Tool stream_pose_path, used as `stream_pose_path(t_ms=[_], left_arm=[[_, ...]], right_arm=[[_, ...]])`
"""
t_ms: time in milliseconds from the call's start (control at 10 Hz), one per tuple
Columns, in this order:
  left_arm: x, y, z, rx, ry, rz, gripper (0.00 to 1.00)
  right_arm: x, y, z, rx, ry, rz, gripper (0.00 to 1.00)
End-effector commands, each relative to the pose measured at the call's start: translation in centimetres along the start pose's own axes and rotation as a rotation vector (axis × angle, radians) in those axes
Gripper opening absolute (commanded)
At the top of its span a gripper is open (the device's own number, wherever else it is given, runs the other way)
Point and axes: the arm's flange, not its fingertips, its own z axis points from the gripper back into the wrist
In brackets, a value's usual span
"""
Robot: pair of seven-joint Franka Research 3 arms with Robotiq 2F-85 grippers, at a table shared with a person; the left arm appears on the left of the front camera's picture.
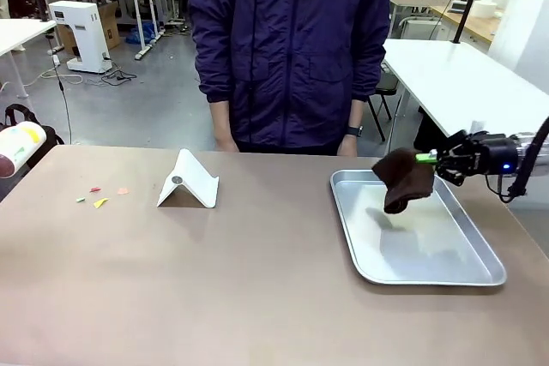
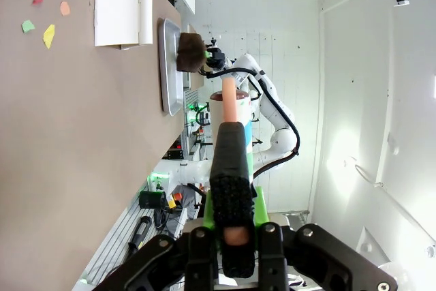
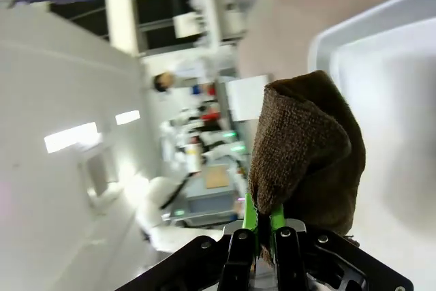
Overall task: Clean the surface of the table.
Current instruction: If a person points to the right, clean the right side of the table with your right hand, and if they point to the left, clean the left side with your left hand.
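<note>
Tan table [image 1: 257,297], metal tray [image 1: 429,281], white stand [image 1: 190,182], scraps [image 1: 101,202]

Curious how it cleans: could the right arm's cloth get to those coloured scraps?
Probably not easily: the right gripper holds the cloth over the tray, and the scraps lie far across the table, beyond the white stand.

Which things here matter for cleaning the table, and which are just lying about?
Job:
- table
- coloured scraps on it
- brown cloth, held in the right jaws above the metal tray
- black-handled tool, maybe a roller, held in the left jaws

Lying about:
- white folded stand
- metal tray, holding nothing
</note>
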Motion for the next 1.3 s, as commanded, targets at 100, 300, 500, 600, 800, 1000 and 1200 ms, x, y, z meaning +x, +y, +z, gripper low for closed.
stream_pose_path(t_ms=[100,300,500,600,800,1000,1200], left_arm=[[-0.3,-0.3,0.0,-0.003,0.007,0.001,0.0],[-0.3,-0.3,0.0,-0.003,0.007,0.001,0.0],[-0.3,-0.3,0.0,-0.003,0.007,0.001,0.0],[-0.3,-0.3,0.0,-0.003,0.007,0.001,0.0],[-0.3,-0.3,0.0,-0.003,0.007,0.001,0.0],[-0.3,-0.3,0.0,-0.003,0.007,0.001,0.0],[-0.3,-0.3,0.0,-0.003,0.007,0.001,0.0]], right_arm=[[-3.0,1.7,1.8,0.237,0.012,-0.052,0.0],[-4.6,3.3,3.7,0.423,0.042,-0.114,0.0],[-6.7,4.8,6.6,0.586,0.078,-0.147,0.0],[-7.7,5.3,8.3,0.617,0.093,-0.127,0.0],[-9.9,5.9,10.8,0.625,0.111,-0.091,0.0],[-12.7,6.2,11.6,0.58,0.175,-0.075,0.0],[-13.5,5.8,11.0,0.527,0.167,-0.064,0.0]])
